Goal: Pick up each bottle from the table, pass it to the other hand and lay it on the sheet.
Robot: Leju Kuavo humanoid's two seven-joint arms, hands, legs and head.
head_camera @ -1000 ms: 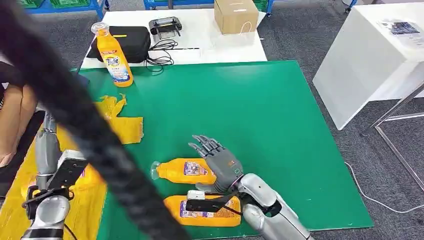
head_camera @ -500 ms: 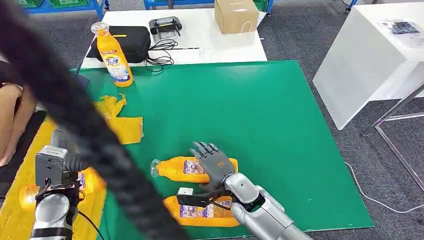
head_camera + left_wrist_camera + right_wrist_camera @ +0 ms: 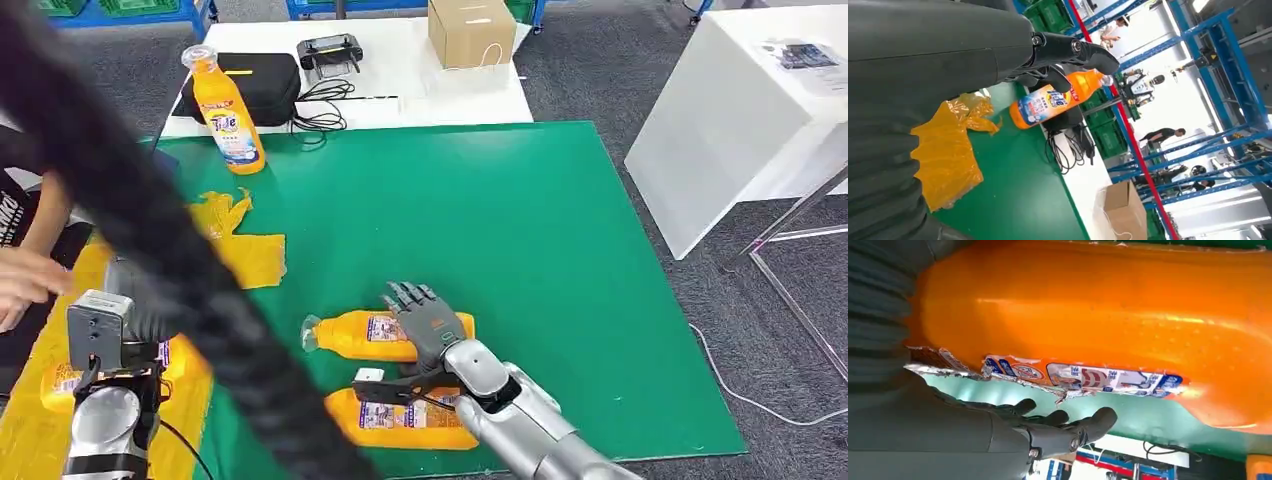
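— Where are the bottles?
— Two lie on the green counter (image 3: 560, 250). The right hand (image 3: 432, 325) rests on the far bottle (image 3: 375, 337), fingers (image 3: 405, 296) spread over it, not clenched; the near bottle (image 3: 405, 420) lies beside the forearm. Another lies on the yellow sheet (image 3: 245, 255), label (image 3: 62, 378) showing.
— And the left hand?
— The left hand (image 3: 1068, 55) is released, fingers apart, grasping nothing. A standing bottle (image 3: 228, 115) stays upright by the black case (image 3: 265, 85).
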